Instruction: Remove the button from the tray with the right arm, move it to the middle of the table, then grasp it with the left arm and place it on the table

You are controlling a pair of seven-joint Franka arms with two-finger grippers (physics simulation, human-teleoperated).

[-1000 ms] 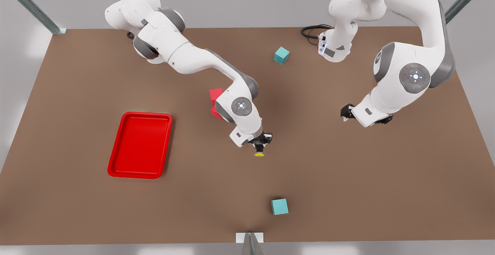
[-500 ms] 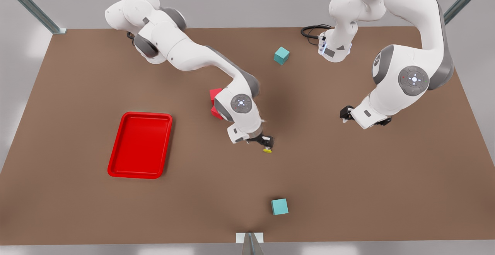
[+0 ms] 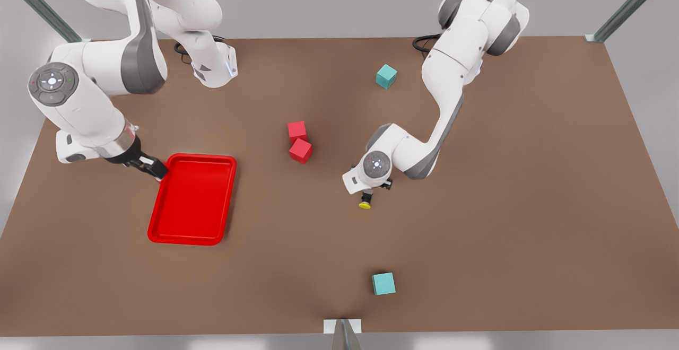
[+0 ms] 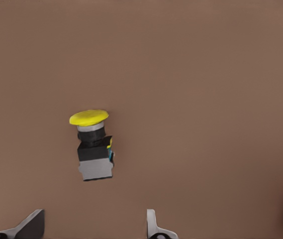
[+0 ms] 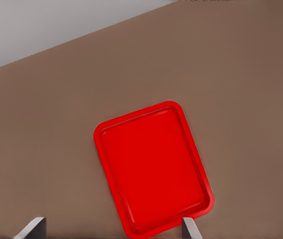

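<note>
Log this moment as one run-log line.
left hand: open, over button | button: free of fingers, at middle of table | right hand: open, waiting at tray corner | tray: empty

Button (image 3: 365, 204) on table (image 3: 504, 222), tray (image 3: 180, 233) leftward

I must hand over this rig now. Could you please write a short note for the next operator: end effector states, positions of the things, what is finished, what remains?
Left end effector: open, just above the button, not touching it.
Right end effector: open, holding nothing, waiting at the tray corner.
Button: out of the tray, apparently resting near the middle of the table.
Done: removal, carrying to the middle, release by the right arm, it seems.
Left: grasp the button with the left arm, then set it on the table.
</note>
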